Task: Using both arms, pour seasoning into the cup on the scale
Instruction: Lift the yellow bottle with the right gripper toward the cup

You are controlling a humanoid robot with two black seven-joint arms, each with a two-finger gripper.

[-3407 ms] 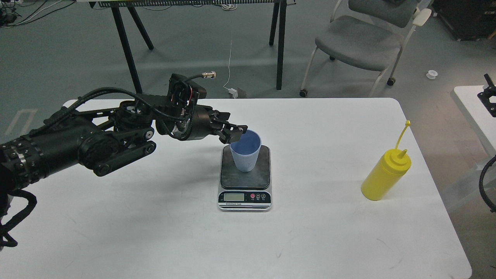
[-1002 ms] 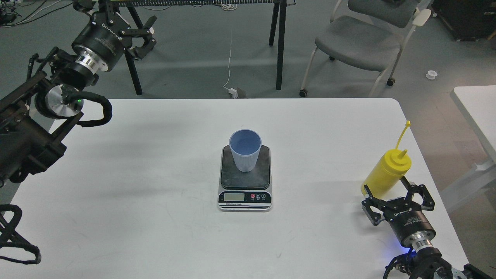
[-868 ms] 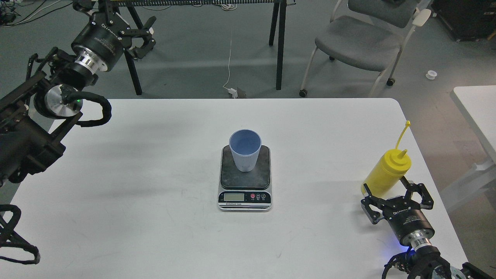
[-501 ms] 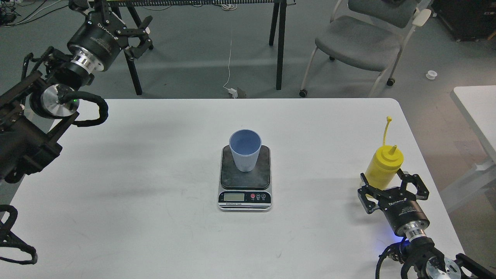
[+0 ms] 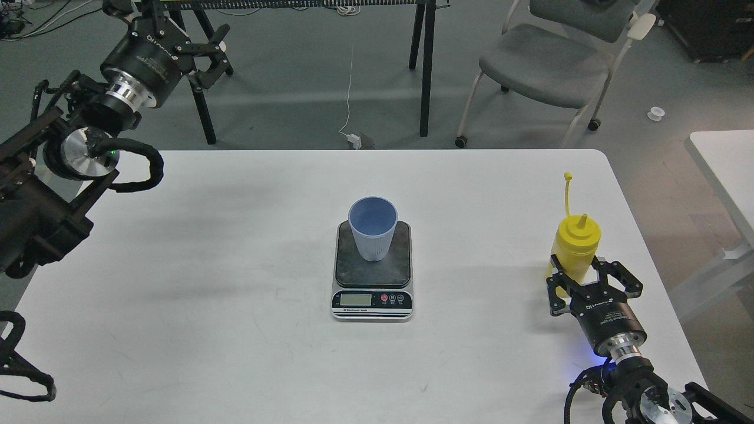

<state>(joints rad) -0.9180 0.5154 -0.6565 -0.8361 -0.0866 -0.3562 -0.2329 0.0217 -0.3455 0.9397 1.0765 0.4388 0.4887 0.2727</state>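
The light-blue ribbed cup (image 5: 372, 229) stands upright on the dark plate of the scale (image 5: 372, 274) at the middle of the white table (image 5: 235, 282). The yellow squeeze bottle (image 5: 575, 246) stands upright near the table's right edge, with its cap strap pointing up. My right gripper (image 5: 580, 270) comes in from the lower right, and its fingers (image 5: 554, 284) are closed around the bottle's lower body. My left gripper (image 5: 213, 50) is open and empty, held high beyond the table's far left corner, far from the cup.
A grey chair (image 5: 548, 59) and black table legs (image 5: 424, 65) stand on the floor behind the table. A second white table (image 5: 721, 159) is at the right. The left arm's body (image 5: 41, 212) hangs over the table's left edge.
The left gripper let go of the cup and drew back to the far left. The right gripper came in, closed on the yellow bottle and moved it slightly left and away.
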